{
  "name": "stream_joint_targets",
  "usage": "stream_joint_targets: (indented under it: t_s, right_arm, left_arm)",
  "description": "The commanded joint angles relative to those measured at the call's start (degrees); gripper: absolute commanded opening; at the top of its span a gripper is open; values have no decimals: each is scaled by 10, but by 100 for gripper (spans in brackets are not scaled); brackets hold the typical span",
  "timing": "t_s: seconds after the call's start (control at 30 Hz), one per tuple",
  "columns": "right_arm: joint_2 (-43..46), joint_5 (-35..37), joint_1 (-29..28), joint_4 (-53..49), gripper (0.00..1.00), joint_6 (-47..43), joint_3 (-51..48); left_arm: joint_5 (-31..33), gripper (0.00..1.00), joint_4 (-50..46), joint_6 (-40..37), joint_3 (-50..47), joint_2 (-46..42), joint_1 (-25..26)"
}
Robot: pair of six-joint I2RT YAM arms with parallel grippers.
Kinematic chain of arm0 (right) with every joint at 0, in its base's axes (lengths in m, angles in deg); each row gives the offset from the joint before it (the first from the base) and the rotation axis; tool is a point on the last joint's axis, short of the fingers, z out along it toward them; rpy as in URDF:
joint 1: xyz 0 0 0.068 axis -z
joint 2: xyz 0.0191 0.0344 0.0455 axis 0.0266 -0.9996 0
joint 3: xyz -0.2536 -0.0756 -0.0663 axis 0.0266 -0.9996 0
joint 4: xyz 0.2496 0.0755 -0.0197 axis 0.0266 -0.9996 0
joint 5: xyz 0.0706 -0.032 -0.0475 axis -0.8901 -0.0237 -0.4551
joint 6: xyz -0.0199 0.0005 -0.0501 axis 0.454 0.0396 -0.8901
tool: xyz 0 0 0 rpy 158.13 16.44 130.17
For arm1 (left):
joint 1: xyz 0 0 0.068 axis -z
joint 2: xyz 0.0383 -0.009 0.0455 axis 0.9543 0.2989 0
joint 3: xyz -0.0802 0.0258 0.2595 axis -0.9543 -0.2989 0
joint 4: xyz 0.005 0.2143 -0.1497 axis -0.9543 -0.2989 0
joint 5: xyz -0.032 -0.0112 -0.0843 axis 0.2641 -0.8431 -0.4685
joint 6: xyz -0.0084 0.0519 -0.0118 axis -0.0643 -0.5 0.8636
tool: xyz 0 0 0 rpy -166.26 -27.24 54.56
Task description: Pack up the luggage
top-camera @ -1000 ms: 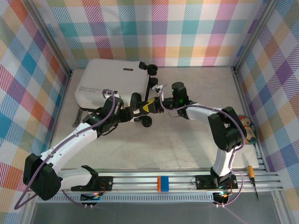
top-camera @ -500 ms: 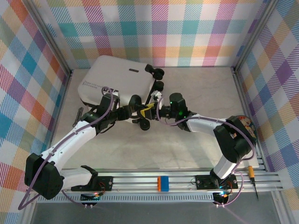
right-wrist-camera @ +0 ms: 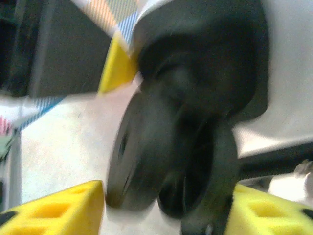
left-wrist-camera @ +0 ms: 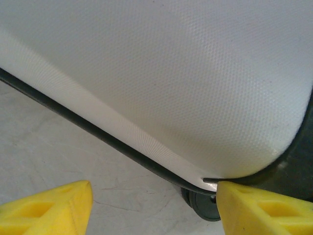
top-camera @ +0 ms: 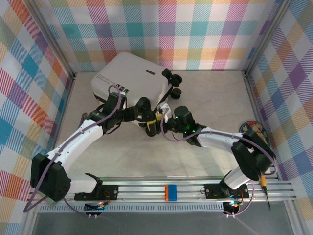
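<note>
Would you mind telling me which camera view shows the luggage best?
Top external: the whole closed luggage shows there, white with black wheels. The left wrist view gives a close patch of shell and dark seam; the right wrist view, a blurred black wheel.

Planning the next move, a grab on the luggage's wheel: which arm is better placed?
Right, likely: the right pincer straddles a black wheel of the luggage, while the left pincer, open, faces the white shell's seam.
</note>
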Motion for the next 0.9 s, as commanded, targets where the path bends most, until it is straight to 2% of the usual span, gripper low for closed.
stream_joint_targets:
  t_s: [0.0,0.1,0.27,0.53,0.67,0.87]
  right_arm:
    - [65,-66,-27,-23,68,-1,-20]
    - [112,-45,-8,-48,75,9,-39]
    - [192,13,31,-110,79,34,-68]
    - [303,-9,139,-147,84,84,-142]
    - [327,-19,147,-160,85,85,-166]
    - [358,-24,151,-167,86,86,-197]
  left_arm:
    - [5,68,24,46,-1,-37,45]
    - [34,70,19,81,-5,-68,87]
    - [74,72,31,123,1,-68,145]
    - [136,75,0,149,97,67,214]
    - [175,81,-14,169,140,129,225]
    - [218,82,-35,191,187,195,226]
